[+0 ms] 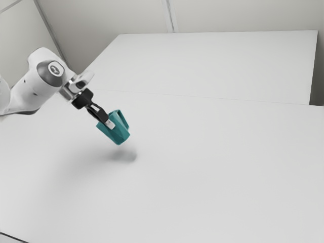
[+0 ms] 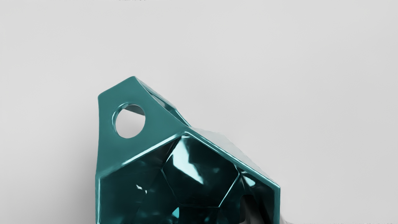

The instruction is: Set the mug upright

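The black two-finger gripper [image 1: 109,123] seems clamped on the faceted teal mug [image 1: 117,132]. It tilts aloft, open end toward the gripper.

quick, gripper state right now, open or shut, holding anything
Gripper: closed on the teal mug's wall, holding it tilted above the table.

Mug [image 1: 119,134] in the claw [image 1: 109,124] — aloft, table [image 1: 212,172] beneath

Past my white table [image 1: 212,172], I see a second white surface [image 1: 217,66] and pale grey walls [image 1: 243,15], softly lit.
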Robot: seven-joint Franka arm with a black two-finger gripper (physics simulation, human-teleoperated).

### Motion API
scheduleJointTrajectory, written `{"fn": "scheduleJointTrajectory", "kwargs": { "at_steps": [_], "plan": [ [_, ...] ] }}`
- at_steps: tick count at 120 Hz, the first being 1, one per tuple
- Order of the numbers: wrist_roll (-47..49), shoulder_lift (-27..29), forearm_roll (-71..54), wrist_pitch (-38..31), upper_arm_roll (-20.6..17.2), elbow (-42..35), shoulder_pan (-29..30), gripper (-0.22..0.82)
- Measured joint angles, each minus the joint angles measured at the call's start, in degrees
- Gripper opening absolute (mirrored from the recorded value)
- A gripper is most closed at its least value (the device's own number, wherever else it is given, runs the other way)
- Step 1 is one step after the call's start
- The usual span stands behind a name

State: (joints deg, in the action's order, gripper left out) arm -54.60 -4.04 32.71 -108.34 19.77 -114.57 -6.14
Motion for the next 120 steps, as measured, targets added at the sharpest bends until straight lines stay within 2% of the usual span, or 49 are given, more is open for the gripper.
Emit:
{"fn": "scheduleJointTrajectory", "kwargs": {
  "at_steps": [34,86,105,120],
  "plan": [
    [1.1,1.5,-12.1,-10.2,-4.4,-2.0,-1.7,-0.18],
    [2.5,5.1,-22.9,-26.8,-6.2,-12.1,-7.9,-0.18],
    [3.5,6.2,-27.1,-30.4,-6.3,-14.7,-9.4,-0.18],
    [4.6,7.0,-30.2,-31.9,-6.3,-16.6,-8.4,-0.18]
  ]
}}
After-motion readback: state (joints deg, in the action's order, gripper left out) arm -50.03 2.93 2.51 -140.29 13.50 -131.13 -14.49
